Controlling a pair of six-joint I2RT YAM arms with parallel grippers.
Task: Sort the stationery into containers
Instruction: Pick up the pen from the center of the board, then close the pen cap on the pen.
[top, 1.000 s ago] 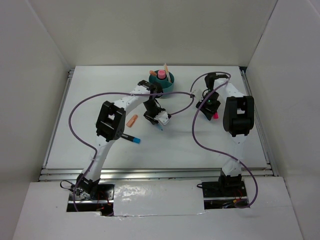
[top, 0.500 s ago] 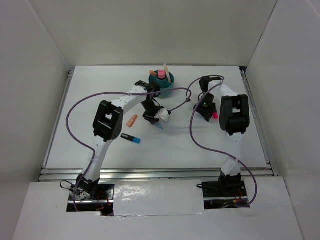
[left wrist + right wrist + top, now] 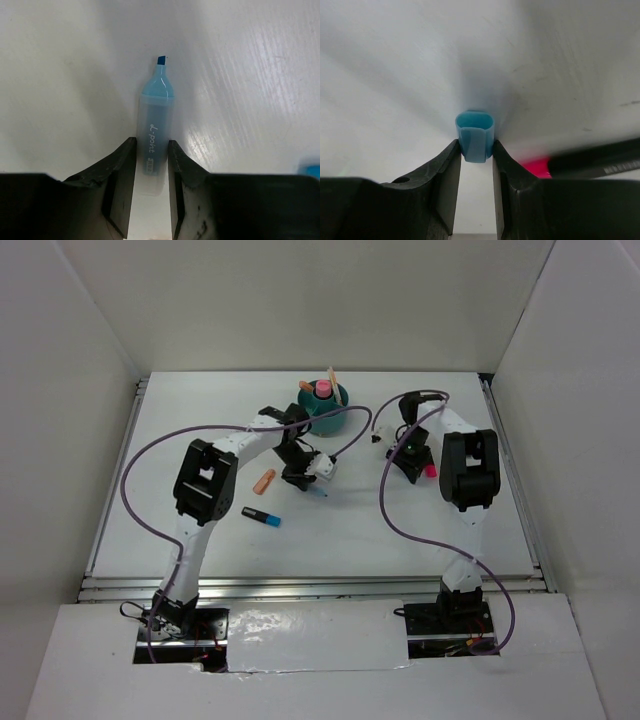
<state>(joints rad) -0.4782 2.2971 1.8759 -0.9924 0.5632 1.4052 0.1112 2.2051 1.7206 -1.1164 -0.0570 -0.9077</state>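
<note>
Above the table (image 3: 200,440), in the top external view, the left gripper (image 3: 314,470) is seen held low, with the teal organizer cup (image 3: 325,408) just beyond it. Pink and orange pieces are stood in that cup. A blue highlighter (image 3: 319,494) is seen projecting from the gripper's near side. An orange stub (image 3: 264,481) is laid to its left, and a black-and-blue marker (image 3: 261,516) nearer the base, well apart from it. The right gripper (image 3: 408,454) is lowered to the table, with a pink marker (image 3: 431,470) just beside it on its right.

At the left wrist, the highlighter's clear barrel is seen clamped between the two fingers (image 3: 120,175), both pressed against its sides. Its uncapped tip is pointed away from the gripper.

At the right wrist, a small blue cap (image 3: 475,134) is seen pinched at the fingertips (image 3: 451,170), the jaws closed narrowly onto both its sides. The pink marker, blurred, is laid just to the right of the gripper.
</note>
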